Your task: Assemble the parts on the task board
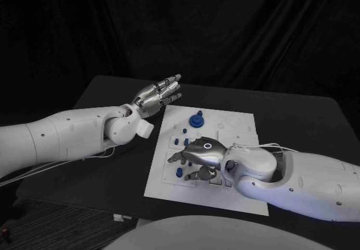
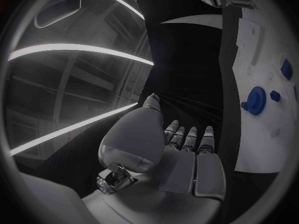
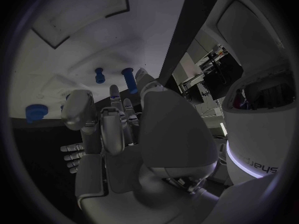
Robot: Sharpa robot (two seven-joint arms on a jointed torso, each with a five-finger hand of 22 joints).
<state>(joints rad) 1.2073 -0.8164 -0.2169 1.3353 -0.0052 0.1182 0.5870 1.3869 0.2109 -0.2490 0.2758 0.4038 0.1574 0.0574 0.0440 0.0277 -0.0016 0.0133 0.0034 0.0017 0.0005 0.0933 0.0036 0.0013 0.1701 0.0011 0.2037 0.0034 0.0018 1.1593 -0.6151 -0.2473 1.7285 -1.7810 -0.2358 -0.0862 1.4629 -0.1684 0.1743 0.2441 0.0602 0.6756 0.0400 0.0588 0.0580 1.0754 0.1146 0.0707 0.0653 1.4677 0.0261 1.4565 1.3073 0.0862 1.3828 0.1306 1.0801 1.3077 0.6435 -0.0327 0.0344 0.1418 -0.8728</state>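
The white task board (image 1: 236,125) lies in the middle of the black table. A blue gear (image 1: 196,121) stands near its far edge, and small blue pegs (image 1: 181,141) stand on its left part. My right hand (image 1: 198,155) hovers over the board's middle with its fingers spread toward the pegs, and I see nothing held in it. Its wrist view shows the right hand (image 3: 118,134), two blue pegs (image 3: 99,75) just past the fingertips, and another blue part (image 3: 34,112). My left hand (image 1: 157,94) is raised off the board's far left corner, fingers straight and empty. From the left wrist, the blue gear (image 2: 255,100) on the board (image 2: 258,144) is off to the right of the left hand.
The black table (image 1: 105,172) reaches out to the left of the board, and its front edge runs close below the board. A thin white cable (image 1: 251,147) runs along my right arm by the wrist.
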